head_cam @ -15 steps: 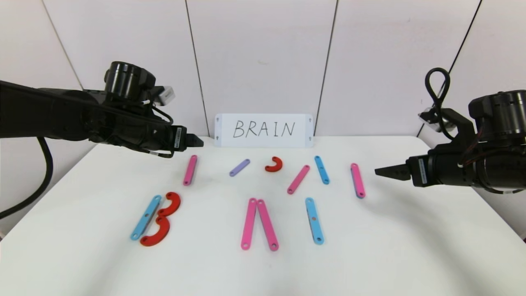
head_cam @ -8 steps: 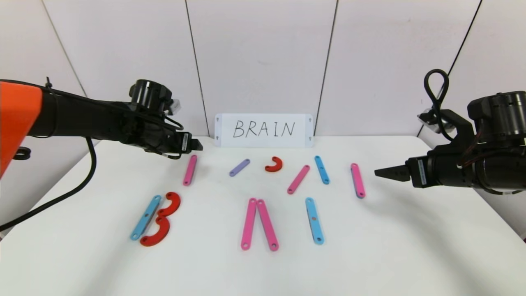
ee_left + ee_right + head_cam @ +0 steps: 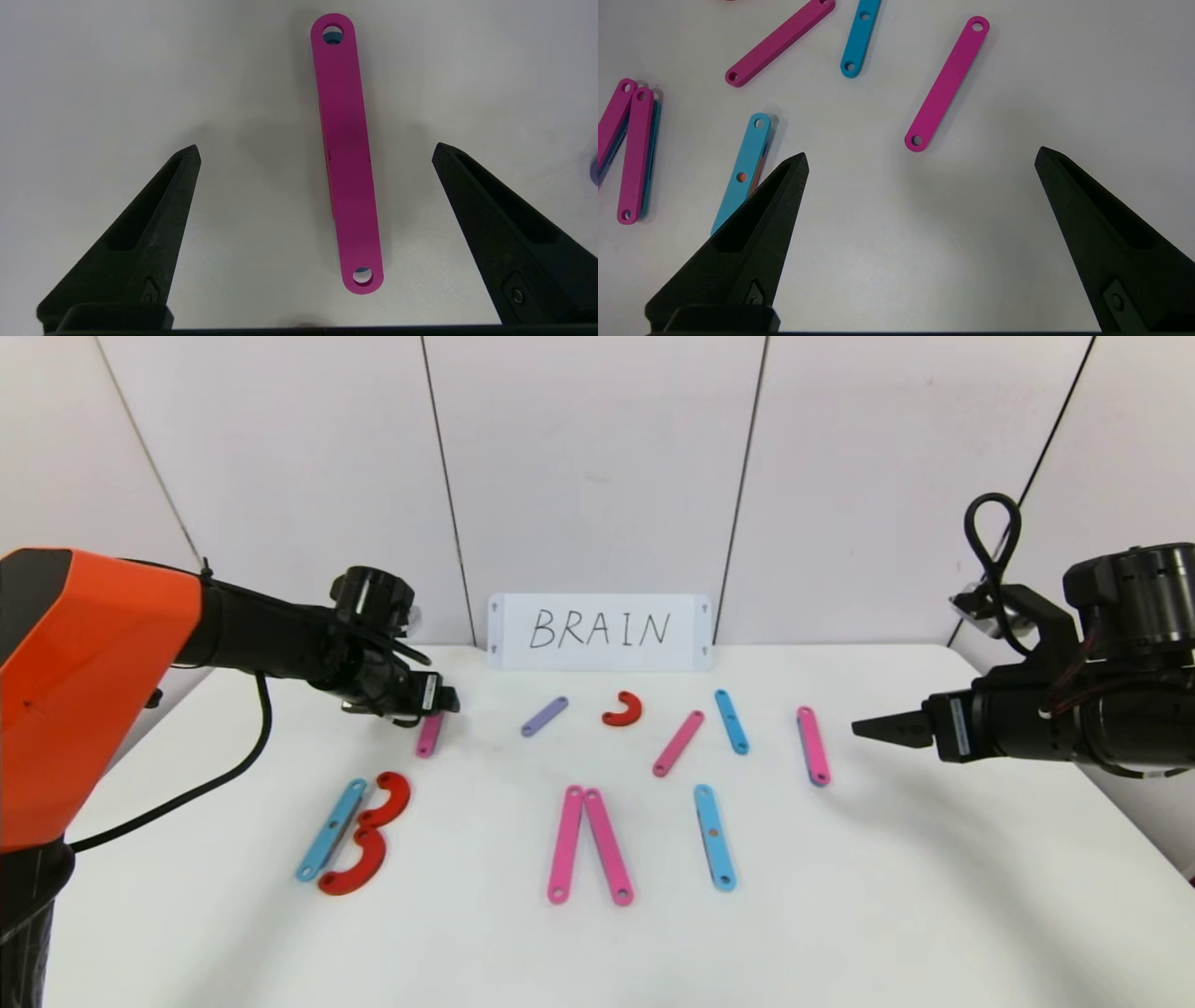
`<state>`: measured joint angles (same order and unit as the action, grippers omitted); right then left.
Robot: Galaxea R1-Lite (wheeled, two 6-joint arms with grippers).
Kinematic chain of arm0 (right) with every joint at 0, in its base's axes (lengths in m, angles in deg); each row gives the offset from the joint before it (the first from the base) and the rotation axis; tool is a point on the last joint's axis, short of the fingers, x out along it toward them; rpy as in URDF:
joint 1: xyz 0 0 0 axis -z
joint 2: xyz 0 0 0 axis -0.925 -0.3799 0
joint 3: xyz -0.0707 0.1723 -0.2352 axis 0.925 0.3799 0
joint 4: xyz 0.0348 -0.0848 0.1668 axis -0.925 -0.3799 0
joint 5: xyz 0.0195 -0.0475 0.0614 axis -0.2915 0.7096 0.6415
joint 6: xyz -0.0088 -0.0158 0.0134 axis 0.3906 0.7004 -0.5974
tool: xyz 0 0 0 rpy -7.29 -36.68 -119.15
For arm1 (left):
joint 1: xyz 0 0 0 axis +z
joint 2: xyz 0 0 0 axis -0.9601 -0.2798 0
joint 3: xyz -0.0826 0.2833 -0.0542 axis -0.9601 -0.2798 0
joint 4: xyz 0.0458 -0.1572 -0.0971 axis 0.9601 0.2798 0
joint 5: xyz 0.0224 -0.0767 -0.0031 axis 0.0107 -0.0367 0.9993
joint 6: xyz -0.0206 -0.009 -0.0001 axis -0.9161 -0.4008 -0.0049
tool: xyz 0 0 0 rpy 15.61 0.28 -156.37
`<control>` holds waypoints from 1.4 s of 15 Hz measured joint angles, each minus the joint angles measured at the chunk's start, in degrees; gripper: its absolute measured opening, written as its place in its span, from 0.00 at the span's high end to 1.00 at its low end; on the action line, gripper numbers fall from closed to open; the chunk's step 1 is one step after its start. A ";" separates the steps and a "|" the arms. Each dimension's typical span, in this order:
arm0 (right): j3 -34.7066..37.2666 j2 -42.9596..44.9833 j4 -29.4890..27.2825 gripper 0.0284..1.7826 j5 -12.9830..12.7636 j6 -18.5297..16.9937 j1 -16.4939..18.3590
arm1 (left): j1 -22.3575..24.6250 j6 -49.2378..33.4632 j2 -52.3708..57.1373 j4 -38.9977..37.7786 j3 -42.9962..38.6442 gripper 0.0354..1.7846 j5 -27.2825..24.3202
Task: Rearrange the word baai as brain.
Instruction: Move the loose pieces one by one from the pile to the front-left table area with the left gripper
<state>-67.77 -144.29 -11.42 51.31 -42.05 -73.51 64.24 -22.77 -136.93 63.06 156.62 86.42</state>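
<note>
Flat plastic strips lie on the white table (image 3: 840, 915). A light-blue bar (image 3: 330, 830) with two red curves (image 3: 369, 835) forms a B at front left. Two pink bars (image 3: 588, 843) lean together at front centre, and a light-blue bar (image 3: 714, 837) lies to their right. My left gripper (image 3: 446, 700) is open, low over the far end of a pink bar (image 3: 428, 735). In the left wrist view that bar (image 3: 346, 154) lies lengthwise between the fingers (image 3: 154, 219), untouched. My right gripper (image 3: 864, 728) is open and empty, hovering at right, near another pink bar (image 3: 812, 745) (image 3: 947, 83).
A lilac bar (image 3: 544, 716), a small red curve (image 3: 624, 709), a slanted pink bar (image 3: 678, 743) and a light-blue bar (image 3: 731, 721) lie in the back row. A white card reading BRAIN (image 3: 599, 631) stands against the wall.
My left arm has come forward and down, bringing its open gripper over the far end of the back-left pink bar. The right arm and all strips have stayed still.
</note>
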 joint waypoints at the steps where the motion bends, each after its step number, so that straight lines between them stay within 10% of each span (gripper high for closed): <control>1: 0.04 0.02 0.00 0.05 0.00 0.02 0.00 | 0.04 -0.16 -0.46 0.35 0.27 0.03 -0.09; 7: 0.11 -0.01 0.01 0.05 0.01 0.05 -0.02 | 0.17 -1.23 -2.32 1.34 1.73 0.17 -0.23; 14: 0.17 0.07 0.00 0.05 0.04 0.05 -0.02 | 0.11 -1.29 -3.19 1.45 2.01 0.81 -0.23; 21: 0.17 0.07 -0.05 0.05 0.01 0.05 -0.05 | -0.13 -1.65 -1.40 3.78 1.82 0.85 0.00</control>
<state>-67.60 -144.22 -11.47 51.32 -42.00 -73.56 64.11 -24.42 -138.33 66.84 158.44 86.42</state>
